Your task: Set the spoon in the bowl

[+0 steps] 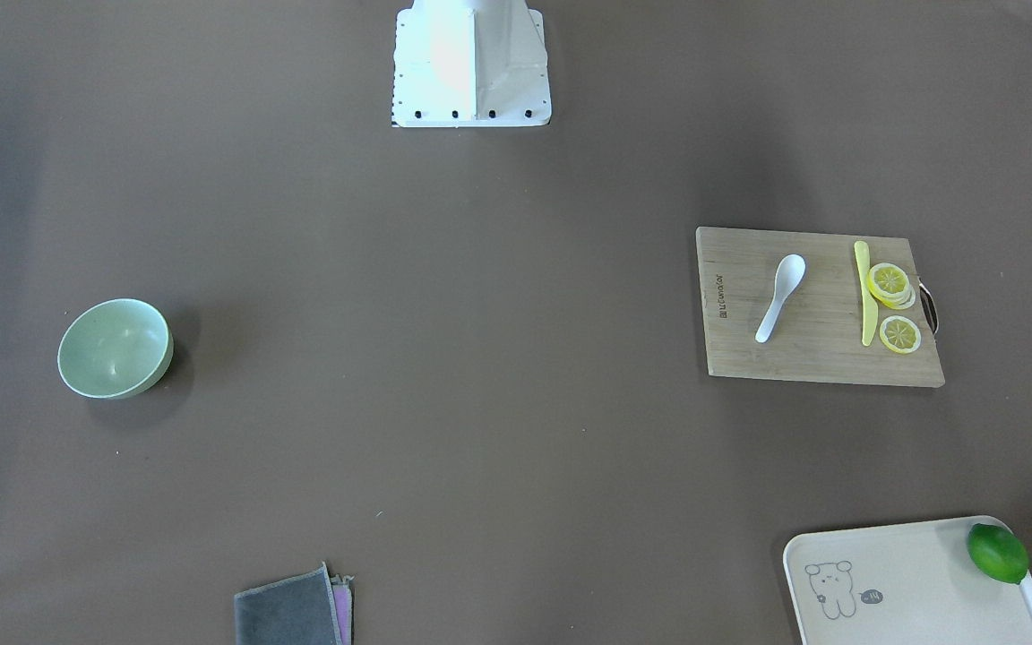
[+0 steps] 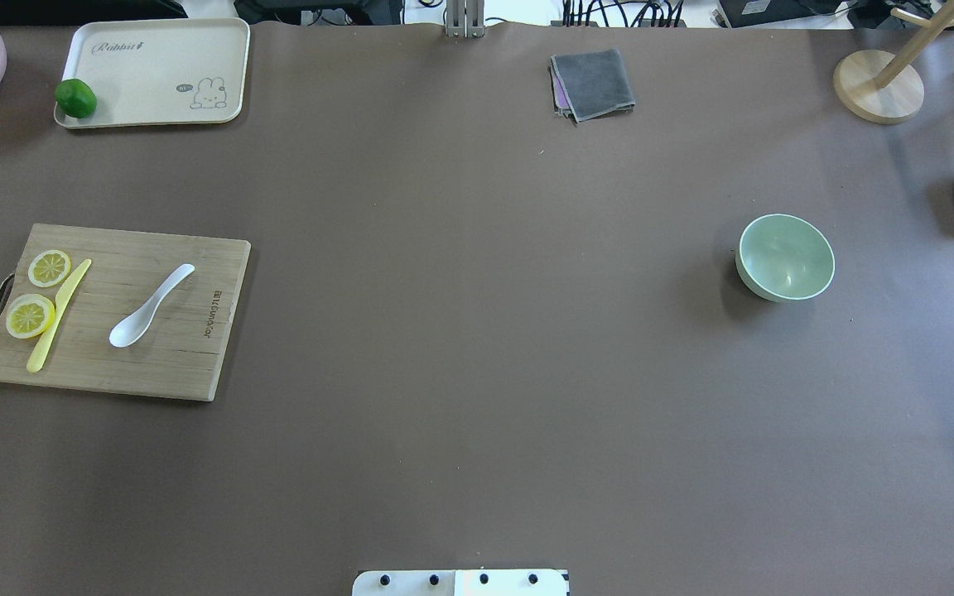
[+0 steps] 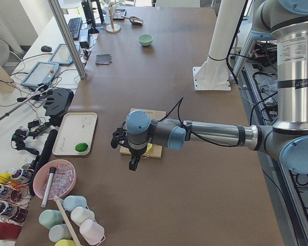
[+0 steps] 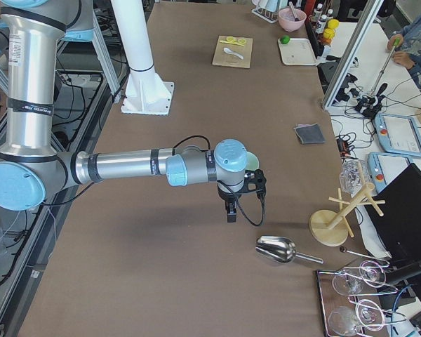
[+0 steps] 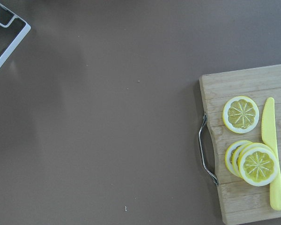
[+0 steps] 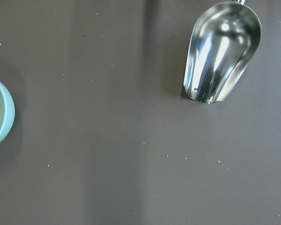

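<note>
**Six cameras around one table**

The overhead view looks forward and down from behind the robot, with the robot base (image 2: 460,582) at its bottom edge. The front-facing view looks steeply down from the opposite side, so left and right are mirrored. Both share the cutting board (image 2: 171,356), bowl (image 2: 785,258), grey cloth (image 2: 595,83) and tray (image 2: 154,50).

The two side views look along the table from its ends. One is near the left arm (image 3: 215,133), the other near the right arm (image 4: 126,167).

Both wrist cameras look straight down from close range. The left frames the lemon slices (image 5: 241,114) at the board's handle end, and the right frames a steel scoop (image 6: 222,51) and the bowl's edge.
</note>
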You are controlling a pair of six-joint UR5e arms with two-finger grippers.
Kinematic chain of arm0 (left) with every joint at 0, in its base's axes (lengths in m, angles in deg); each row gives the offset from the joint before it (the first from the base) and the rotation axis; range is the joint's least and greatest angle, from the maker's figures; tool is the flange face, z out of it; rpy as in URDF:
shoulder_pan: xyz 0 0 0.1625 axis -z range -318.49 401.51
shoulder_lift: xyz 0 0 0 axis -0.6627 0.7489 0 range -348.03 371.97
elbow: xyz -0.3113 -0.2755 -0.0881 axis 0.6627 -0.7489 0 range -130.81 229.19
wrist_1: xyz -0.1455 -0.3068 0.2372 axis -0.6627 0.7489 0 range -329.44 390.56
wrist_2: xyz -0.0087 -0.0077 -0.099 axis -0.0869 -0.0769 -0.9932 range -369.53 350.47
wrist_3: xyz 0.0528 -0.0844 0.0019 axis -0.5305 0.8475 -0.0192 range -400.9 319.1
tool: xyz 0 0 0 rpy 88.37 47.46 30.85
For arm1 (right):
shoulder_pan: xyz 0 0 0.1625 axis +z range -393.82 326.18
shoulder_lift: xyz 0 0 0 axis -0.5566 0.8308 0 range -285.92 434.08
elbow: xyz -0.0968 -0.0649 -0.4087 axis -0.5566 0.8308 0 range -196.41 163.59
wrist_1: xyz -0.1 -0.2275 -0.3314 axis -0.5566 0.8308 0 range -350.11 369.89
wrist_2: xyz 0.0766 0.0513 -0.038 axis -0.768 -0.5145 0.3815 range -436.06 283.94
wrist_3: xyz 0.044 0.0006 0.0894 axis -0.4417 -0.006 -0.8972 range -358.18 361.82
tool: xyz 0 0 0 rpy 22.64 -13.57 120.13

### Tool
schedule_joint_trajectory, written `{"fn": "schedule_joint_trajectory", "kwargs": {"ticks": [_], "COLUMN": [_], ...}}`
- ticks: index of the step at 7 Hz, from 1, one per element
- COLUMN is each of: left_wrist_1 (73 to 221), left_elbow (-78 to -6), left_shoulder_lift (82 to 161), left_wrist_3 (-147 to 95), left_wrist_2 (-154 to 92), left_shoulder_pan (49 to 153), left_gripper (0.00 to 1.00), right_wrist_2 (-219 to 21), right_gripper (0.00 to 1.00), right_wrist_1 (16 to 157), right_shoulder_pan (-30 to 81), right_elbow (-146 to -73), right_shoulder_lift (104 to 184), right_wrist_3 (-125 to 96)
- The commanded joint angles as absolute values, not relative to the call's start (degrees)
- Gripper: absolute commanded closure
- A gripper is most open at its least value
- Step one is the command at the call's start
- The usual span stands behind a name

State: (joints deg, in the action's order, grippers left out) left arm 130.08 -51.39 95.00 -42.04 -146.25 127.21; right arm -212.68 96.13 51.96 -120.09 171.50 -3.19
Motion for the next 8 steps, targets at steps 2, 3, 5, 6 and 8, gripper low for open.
{"fn": "schedule_joint_trajectory", "kwargs": {"ticks": [2,3,5,6,8], "left_wrist_1": [130.1,130.1,130.2,130.4,130.4], "left_elbow": [-51.2,-51.1,-51.1,-51.3,-51.3], "left_shoulder_lift": [94.9,94.9,94.9,95.0,95.3], "left_wrist_3": [-42.0,-42.0,-42.0,-42.0,-42.2], "left_wrist_2": [-146.0,-146.0,-146.4,-146.4,-146.5], "left_shoulder_pan": [127.1,127.1,127.1,127.1,127.1], "left_gripper": [0.02,0.02,0.02,0.02,0.02], "right_wrist_2": [-212.5,-212.6,-212.5,-212.5,-212.6], "right_gripper": [0.00,0.00,0.00,0.00,0.00], "right_wrist_1": [96.1,96.1,96.2,96.2,96.1], "right_shoulder_pan": [51.9,51.9,51.9,51.9,51.9], "right_elbow": [-119.7,-119.7,-119.5,-119.3,-119.2], "right_shoulder_lift": [171.5,171.4,171.0,171.1,171.0], "right_wrist_3": [-3.1,-3.3,-3.5,-3.3,-2.9]}}
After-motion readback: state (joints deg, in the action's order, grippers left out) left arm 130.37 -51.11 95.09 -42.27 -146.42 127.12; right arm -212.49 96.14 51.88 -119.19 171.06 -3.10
